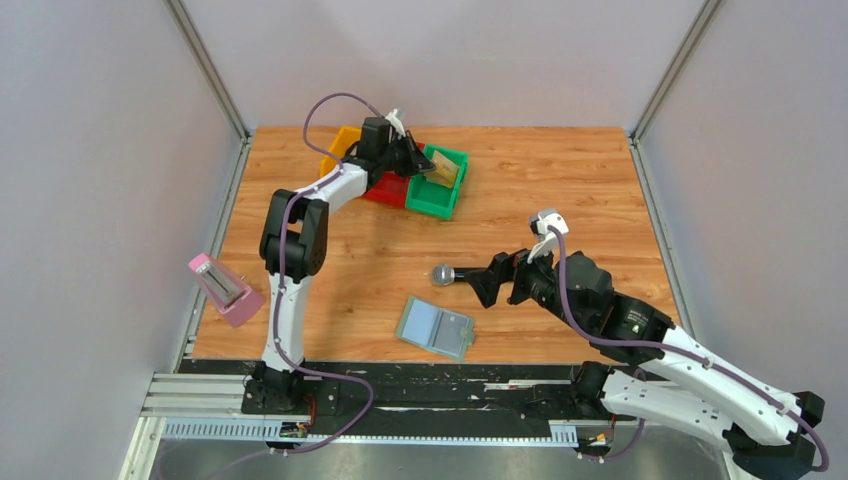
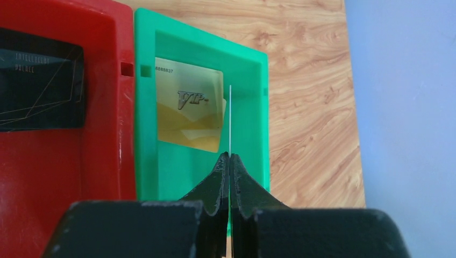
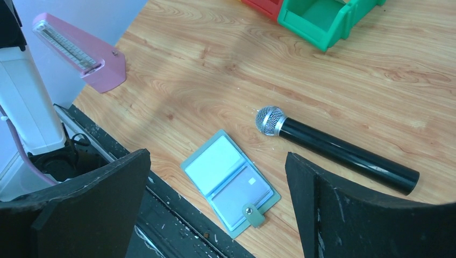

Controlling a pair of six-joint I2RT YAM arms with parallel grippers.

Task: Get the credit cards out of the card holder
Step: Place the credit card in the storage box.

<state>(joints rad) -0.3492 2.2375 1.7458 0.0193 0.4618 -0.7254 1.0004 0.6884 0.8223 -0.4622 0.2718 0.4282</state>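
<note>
- Gold-yellow credit card (image 1: pixel 445 172), top view: it shows in the green plastic bin (image 1: pixel 430 206) at the far side of the wooden table (image 1: pixel 600 200), where my left gripper (image 1: pixel 415 158) reaches. The pale blue-grey folding card holder (image 1: pixel 436 327) lies open near the arm bases, well apart from the bins. My right gripper (image 1: pixel 488 282) hovers by the black microphone (image 1: pixel 452 275). A pink wedge-shaped box (image 1: pixel 225 290) sits at the left edge.
- Left wrist view: the jaws are together, clamped on a thin card (image 2: pixel 229 118) that I see edge-on. It hangs over the green bin, just beside the gold-yellow "VIP" card. A black card (image 2: pixel 40 88) rests in the red plastic bin (image 2: pixel 107 177) next door. My worry is that only the card's end is pinched and it hangs close to the bin's right wall, so a release from here could tip it over the rim and onto the table.
- Right wrist view: the fingers (image 3: pixel 80 215) stand wide apart with nothing between them. The holder lies flat with its snap tab toward me and the microphone near it. I cannot tell whether the pockets hold more cards. Nothing pins the holder, so I judge that pulling on a card could drag or lift it, and a careless sweep could set the microphone rolling.
</note>
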